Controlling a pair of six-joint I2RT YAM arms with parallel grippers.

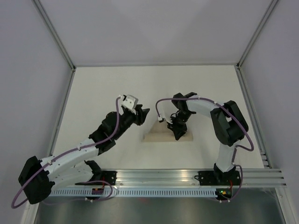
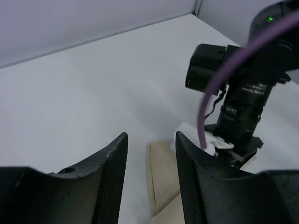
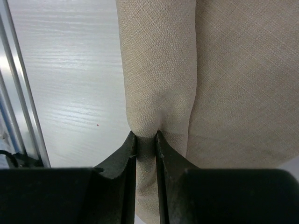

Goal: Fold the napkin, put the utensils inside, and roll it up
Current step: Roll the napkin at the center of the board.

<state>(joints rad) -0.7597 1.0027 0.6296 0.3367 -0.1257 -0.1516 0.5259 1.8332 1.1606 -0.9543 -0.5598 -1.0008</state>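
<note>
The beige napkin lies folded on the white table between the two arms. Part of it is rolled into a thick ridge. My right gripper is down on its right part, shut on that rolled ridge, with cloth pinched between the fingers. My left gripper hovers just beyond the napkin's left corner. It is open with nothing between its fingers, and the napkin's folded edge shows through the gap below. The utensils are hidden from every view.
An aluminium rail runs along the near table edge and shows at the left of the right wrist view. Grey walls enclose the table on three sides. The right arm's wrist stands close to the left gripper's right side.
</note>
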